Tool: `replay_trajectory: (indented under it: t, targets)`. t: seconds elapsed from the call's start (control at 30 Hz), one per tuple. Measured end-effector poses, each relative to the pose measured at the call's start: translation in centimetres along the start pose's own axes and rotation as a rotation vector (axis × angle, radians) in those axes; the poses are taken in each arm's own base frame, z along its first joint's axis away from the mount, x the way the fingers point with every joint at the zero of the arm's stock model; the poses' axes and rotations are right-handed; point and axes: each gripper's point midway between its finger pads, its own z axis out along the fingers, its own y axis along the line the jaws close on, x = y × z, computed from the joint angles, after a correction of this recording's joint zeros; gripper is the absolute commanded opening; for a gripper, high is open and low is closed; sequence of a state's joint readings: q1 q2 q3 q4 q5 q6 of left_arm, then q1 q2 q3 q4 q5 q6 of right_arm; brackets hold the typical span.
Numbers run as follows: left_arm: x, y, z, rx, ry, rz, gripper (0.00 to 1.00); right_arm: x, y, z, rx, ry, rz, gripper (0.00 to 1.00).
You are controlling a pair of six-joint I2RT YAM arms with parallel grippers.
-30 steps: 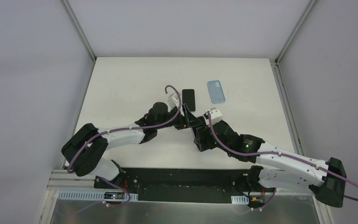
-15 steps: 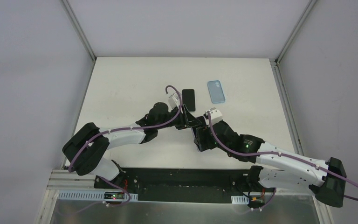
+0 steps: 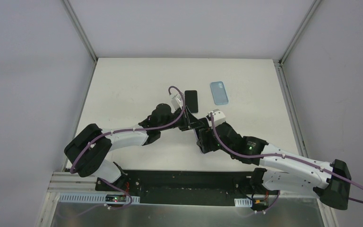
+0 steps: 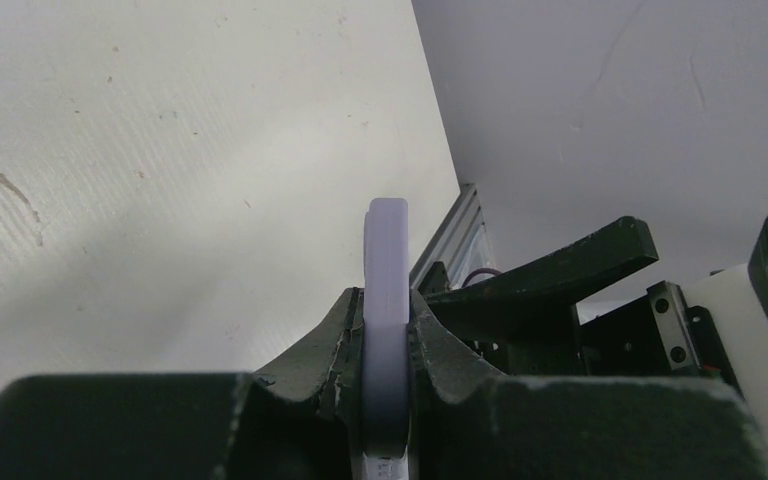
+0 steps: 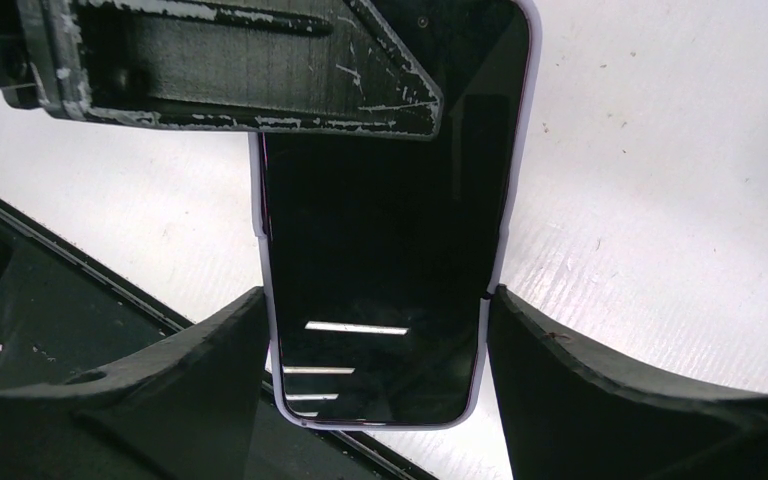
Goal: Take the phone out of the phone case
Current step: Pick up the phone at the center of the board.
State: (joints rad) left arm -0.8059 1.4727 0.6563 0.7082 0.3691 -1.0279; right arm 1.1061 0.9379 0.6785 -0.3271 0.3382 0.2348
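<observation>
Left wrist view: left claw point(image 4: 387, 335) pinches the cased phone point(image 4: 387, 245) (lilac edge showing); right claw point(image 5: 377, 297) clamps its two long sides.

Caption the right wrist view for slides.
The right gripper clamps the cased phone by its long edges; left gripper pinches its far end.

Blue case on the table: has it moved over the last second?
No. The blue case sits as before, same gap to the table's far edge.
</observation>
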Motion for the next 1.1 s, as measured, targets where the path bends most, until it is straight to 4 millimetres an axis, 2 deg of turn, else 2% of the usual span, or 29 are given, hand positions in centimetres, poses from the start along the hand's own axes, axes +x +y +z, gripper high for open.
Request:
replay_trajectory:
  t: [0.03, 0.1, 0.13, 0.2, 0.27, 0.43, 0.57, 0.7, 0.83, 1.0, 1.1]
  targets:
    - [0.0, -0.1, 0.0, 0.004, -0.002, 0.005, 0.00, 0.0, 0.0, 0.0, 0.002, -0.001, 0.000, 0.25]
    - [-0.1, -0.1, 0.0, 0.005, -0.002, 0.001, 0.00, 0.0, -0.1, 0.0, 0.004, -0.002, 0.000, 0.57]
    - [-0.1, -0.1, 0.0, 0.005, -0.002, 0.001, 0.00, 0.0, -0.1, 0.1, 0.005, -0.001, -0.001, 0.68]
    - [-0.1, -0.1, 0.0, 0.005, -0.002, 0.001, 0.00, 0.0, 0.0, 0.1, 0.006, 0.000, -0.002, 0.86]
    - [-0.1, -0.1, 0.0, 0.005, -0.002, 0.000, 0.00, 0.0, 0.0, 0.1, 0.007, -0.001, -0.001, 0.98]
    - [-0.1, 0.4, 0.0, -0.021, -0.005, -0.007, 0.00, -1.4, 0.3, -0.4, 0.003, -0.037, 0.022, 0.99]
    - [-1.4, 0.7, -0.6, -0.033, -0.042, -0.015, 0.00, -2.9, 0.6, -1.8, -0.020, -0.087, 0.062, 0.99]
    - [-4.7, 0.6, -2.8, -0.042, -0.164, -0.022, 0.00, -4.7, 0.7, -3.3, -0.044, -0.164, 0.138, 0.99]
    - [-8.1, -0.8, -6.0, -0.027, -0.334, -0.006, 0.00, -6.0, 0.8, -4.1, -0.096, -0.267, 0.260, 0.99]
    - [-9.9, -3.4, -9.3, 0.027, -0.473, 0.020, 0.00, -6.6, 0.1, -3.8, -0.173, -0.334, 0.466, 0.99]
    - [-10.6, -4.7, -10.4, 0.061, -0.512, 0.027, 0.00, -8.3, 0.6, -4.0, -0.254, -0.350, 0.570, 0.99]
